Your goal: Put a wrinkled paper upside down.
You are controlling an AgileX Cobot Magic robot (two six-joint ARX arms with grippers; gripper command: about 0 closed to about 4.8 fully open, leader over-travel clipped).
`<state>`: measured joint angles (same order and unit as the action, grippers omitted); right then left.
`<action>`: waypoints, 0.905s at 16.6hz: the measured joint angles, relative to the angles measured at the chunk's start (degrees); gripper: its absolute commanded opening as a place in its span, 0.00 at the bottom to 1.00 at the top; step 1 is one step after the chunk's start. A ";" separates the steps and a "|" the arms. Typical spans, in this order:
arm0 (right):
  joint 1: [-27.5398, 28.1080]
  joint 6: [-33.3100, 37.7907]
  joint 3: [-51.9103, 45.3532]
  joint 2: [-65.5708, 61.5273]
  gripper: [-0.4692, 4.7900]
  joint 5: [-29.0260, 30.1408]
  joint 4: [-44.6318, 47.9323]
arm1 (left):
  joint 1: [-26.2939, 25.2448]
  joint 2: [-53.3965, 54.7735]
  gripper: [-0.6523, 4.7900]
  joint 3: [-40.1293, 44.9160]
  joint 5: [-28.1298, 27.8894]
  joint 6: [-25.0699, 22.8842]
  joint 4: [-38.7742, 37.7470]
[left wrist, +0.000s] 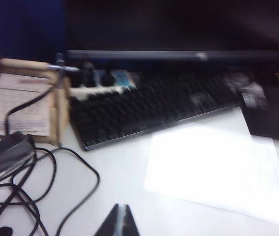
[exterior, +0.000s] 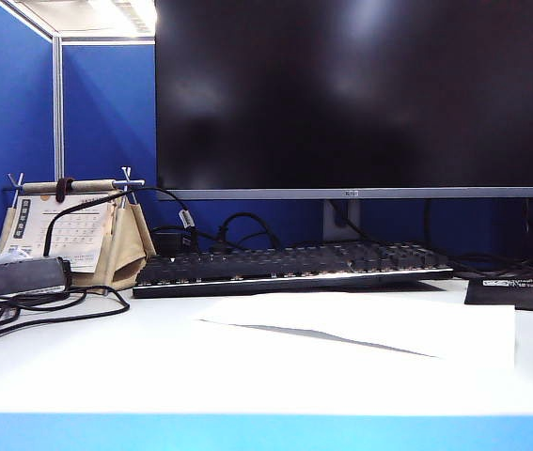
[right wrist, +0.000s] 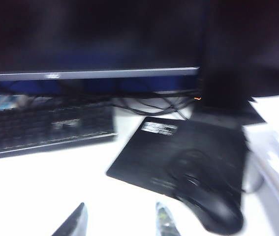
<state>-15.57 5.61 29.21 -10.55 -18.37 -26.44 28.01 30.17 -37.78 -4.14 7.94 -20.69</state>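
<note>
Your left gripper (left wrist: 118,220) is hanging clenched and empty near the wrinkled paper (left wrist: 218,169); your right gripper (right wrist: 121,220) is hovering released beside the mouse (right wrist: 210,202).

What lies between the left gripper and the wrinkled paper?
Only bare white desk, seen in the left wrist view: the shut left gripper hangs short of the wrinkled paper.

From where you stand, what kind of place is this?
Most likely an office cubicle desk: a big dark monitor over a black keyboard, a desk calendar against a blue partition wall, and a mouse on its pad.
</note>
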 measured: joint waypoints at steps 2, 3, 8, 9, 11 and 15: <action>0.00 0.94 -5.92 7.15 0.43 -0.94 -0.59 | 0.00 -6.69 0.11 11.08 -4.68 3.85 5.90; 0.00 2.34 -7.37 10.23 0.43 -0.94 -0.85 | 0.00 -8.63 0.11 15.50 -5.81 6.36 6.82; -0.28 7.91 -10.73 10.27 0.42 -0.55 0.02 | 0.11 -11.39 0.11 28.46 -9.70 14.69 14.16; -0.28 8.07 -11.39 10.27 0.41 -0.55 0.13 | 0.11 -11.39 0.11 29.57 -9.94 14.82 15.80; -0.28 8.15 -12.61 10.27 0.41 -0.72 1.27 | 0.11 -11.41 0.11 32.37 -10.01 14.84 17.62; -0.28 12.57 -18.12 10.27 0.41 -0.68 2.75 | 0.11 -11.43 0.11 36.00 -9.99 14.86 17.70</action>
<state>-15.86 18.17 11.09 -0.27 -19.05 -23.68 28.12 18.74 -1.78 -14.13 22.81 -2.98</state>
